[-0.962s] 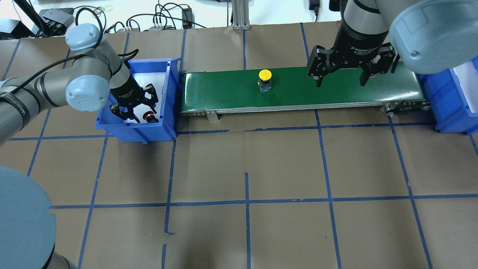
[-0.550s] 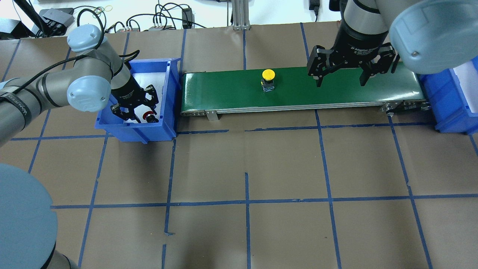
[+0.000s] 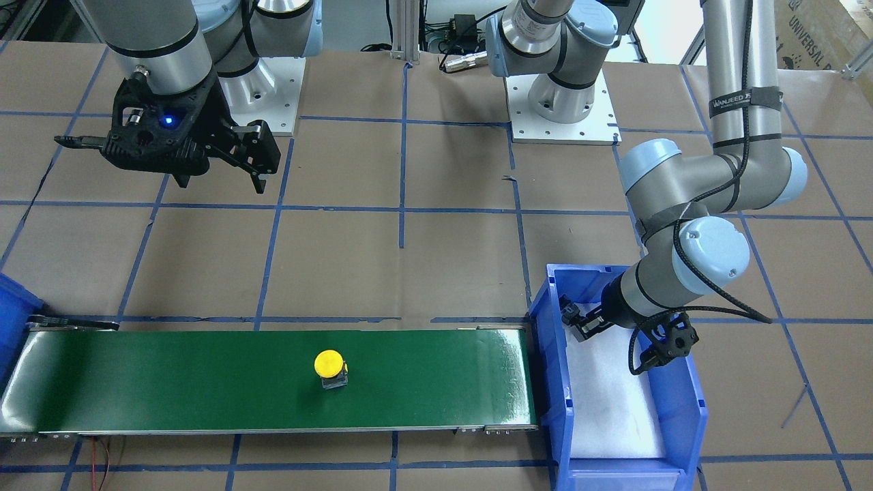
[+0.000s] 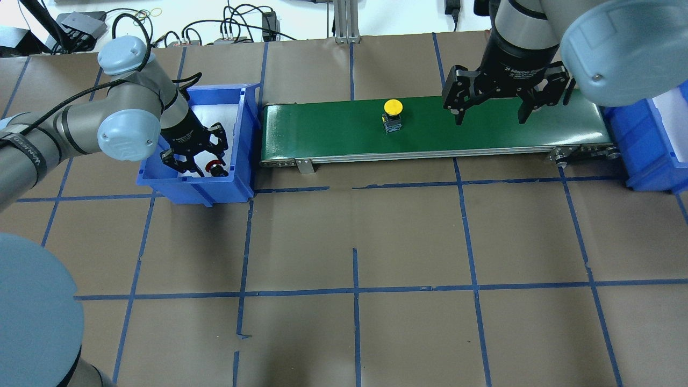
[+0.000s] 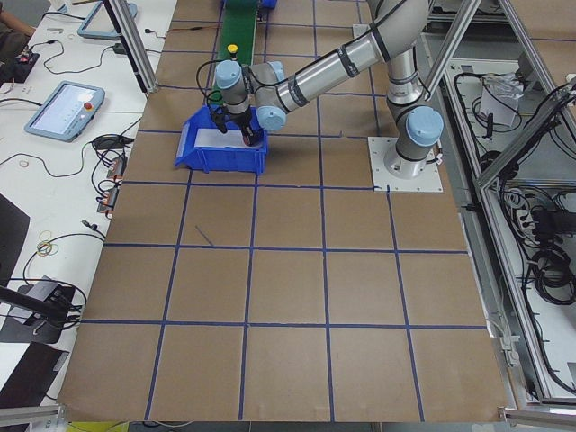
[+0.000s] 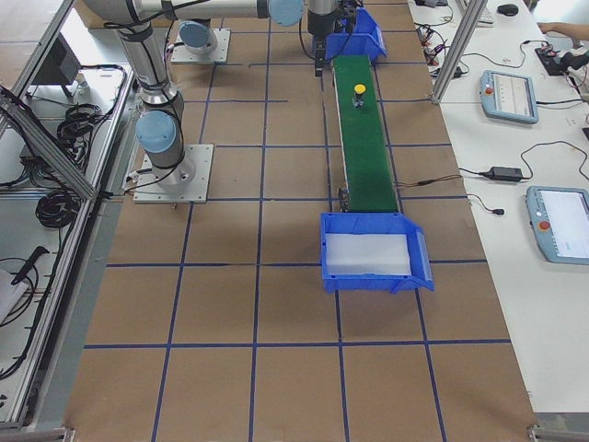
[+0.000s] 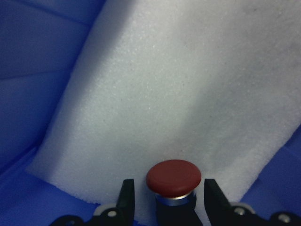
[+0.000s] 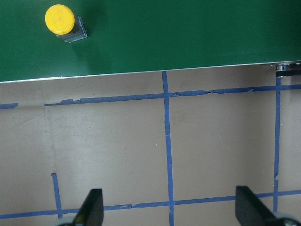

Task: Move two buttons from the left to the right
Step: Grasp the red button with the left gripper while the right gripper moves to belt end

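Note:
The yellow button (image 4: 393, 106) stands upright on the green conveyor belt (image 4: 322, 129), near its middle; it also shows in the front view (image 3: 328, 363) and the right wrist view (image 8: 59, 20). The red button (image 7: 174, 176) stands on white foam in the left blue bin (image 4: 247, 134). My left gripper (image 7: 169, 190) is low in that bin, open, with one finger on each side of the red button and small gaps showing. My right gripper (image 4: 490, 115) is open and empty above the table on the near side of the belt, to the right of the yellow button.
A second blue bin (image 4: 645, 145) with a white foam liner stands at the belt's right end. The belt's metal frame (image 4: 376, 156) runs along its near side. Brown paper with blue tape lines covers the table (image 4: 355, 242). Cables lie behind the belt.
The yellow button has travelled a short way to the right along the belt. My left gripper has closed slightly inside the bin. The right arm has not moved.

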